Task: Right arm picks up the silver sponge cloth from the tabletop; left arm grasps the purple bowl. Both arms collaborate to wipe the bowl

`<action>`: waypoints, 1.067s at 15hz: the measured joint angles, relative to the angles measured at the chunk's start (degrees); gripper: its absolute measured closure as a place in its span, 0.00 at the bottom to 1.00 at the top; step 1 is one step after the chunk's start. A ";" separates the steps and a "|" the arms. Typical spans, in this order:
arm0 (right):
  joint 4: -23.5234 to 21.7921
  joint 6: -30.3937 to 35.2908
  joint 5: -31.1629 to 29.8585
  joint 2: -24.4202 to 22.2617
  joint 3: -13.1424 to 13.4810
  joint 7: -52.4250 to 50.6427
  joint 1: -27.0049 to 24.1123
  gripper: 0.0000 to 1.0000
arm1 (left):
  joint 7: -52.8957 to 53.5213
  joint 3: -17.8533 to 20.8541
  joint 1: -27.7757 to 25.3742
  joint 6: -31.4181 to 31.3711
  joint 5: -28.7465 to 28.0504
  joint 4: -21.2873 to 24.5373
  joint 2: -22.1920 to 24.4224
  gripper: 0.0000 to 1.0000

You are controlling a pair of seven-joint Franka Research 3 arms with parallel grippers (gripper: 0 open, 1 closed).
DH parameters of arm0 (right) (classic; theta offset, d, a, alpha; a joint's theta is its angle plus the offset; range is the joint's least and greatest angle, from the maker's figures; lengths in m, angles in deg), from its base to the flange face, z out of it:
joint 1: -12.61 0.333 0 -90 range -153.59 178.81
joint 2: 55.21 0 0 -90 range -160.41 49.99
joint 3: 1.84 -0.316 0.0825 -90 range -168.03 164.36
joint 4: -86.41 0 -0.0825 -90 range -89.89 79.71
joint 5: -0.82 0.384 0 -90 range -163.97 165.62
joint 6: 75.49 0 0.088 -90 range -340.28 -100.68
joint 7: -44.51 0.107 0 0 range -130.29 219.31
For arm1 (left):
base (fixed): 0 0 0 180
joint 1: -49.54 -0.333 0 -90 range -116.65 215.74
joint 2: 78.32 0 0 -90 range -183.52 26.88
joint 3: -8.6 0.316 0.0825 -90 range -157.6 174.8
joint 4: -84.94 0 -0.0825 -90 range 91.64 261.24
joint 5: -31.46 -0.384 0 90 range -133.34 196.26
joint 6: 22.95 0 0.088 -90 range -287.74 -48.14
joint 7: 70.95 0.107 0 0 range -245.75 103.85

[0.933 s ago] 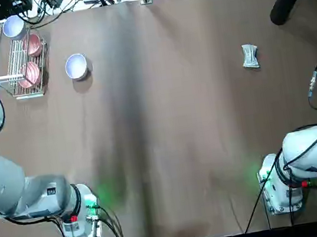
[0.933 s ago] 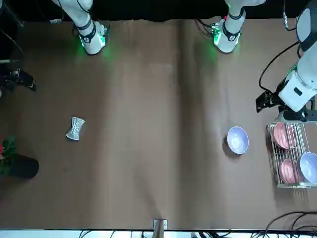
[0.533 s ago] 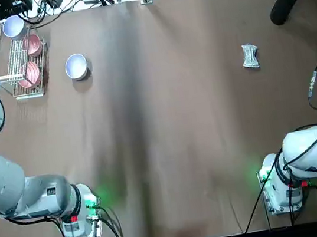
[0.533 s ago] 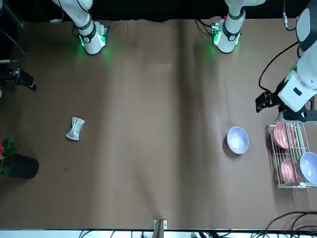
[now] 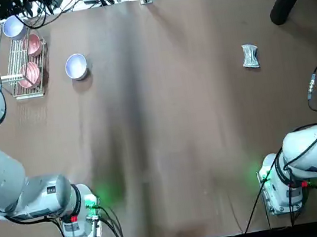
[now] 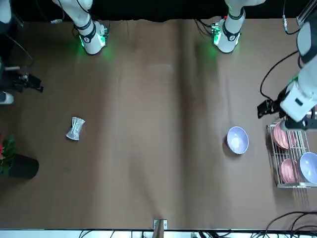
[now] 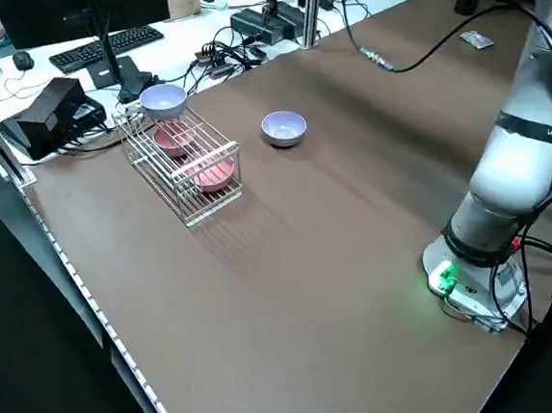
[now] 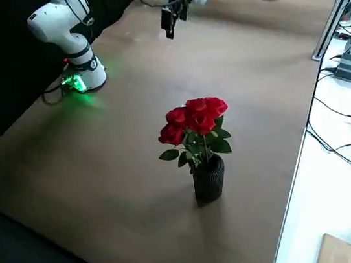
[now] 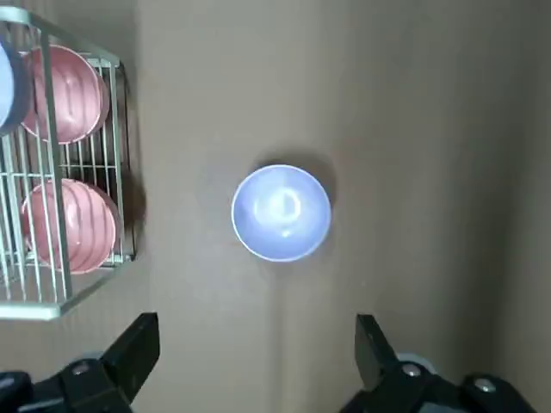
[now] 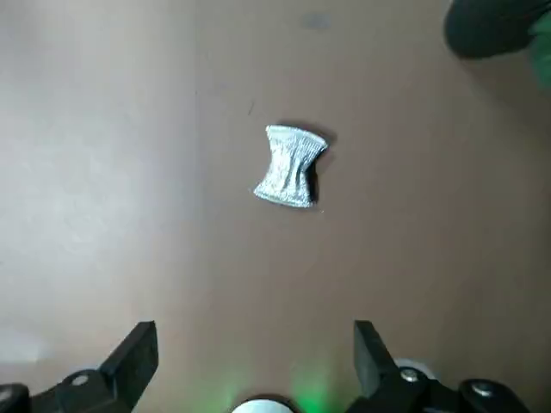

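The purple bowl (image 5: 76, 65) stands upright on the tabletop (image 5: 165, 123) at the far left, just right of a wire rack. My left gripper (image 9: 254, 361) hangs open high above it, a little to the near side; the bowl (image 9: 281, 212) shows between the spread fingers. The silver sponge cloth (image 5: 250, 56) lies crumpled at the far right. My right gripper (image 10: 252, 361) hovers open well above the table with the cloth (image 10: 291, 166) ahead of its fingers. In the front view the left gripper (image 6: 264, 107) is beside the rack and the right gripper (image 6: 30, 82) is at the table's edge.
A wire rack (image 5: 13, 74) at the far left edge holds two pink bowls and another lavender bowl (image 5: 13, 27). A dark vase of red roses (image 8: 208, 178) stands at the far right corner, close to the cloth. Cables trail along the far edge.
The left gripper has shifted a little toward the bowl. The right gripper has moved inward over the table's right side, toward the cloth. Bowl and cloth have not moved.
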 joint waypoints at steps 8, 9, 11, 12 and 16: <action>-5.21 -6.14 0.11 10.96 0.17 0.08 0.36 0.00 | 5.01 0.12 -4.75 -21.67 0.00 12.32 -9.02 0.00; -6.45 -8.61 0.11 12.38 0.20 0.08 -0.17 0.00 | 5.42 0.13 -4.75 -24.95 0.00 15.14 -9.17 0.00; -8.94 -13.99 0.12 15.88 0.36 0.07 -1.29 0.00 | 5.75 0.14 -4.76 -31.73 0.00 20.61 -9.82 0.00; -9.59 -15.82 0.12 17.62 0.38 0.07 -1.65 0.00 | 5.79 0.16 -4.86 -34.28 -0.21 22.58 -10.32 0.00; -9.99 -22.65 0.12 24.05 0.54 0.07 -1.98 0.01 | 6.04 0.21 -7.24 -42.71 -3.25 27.54 -13.27 0.00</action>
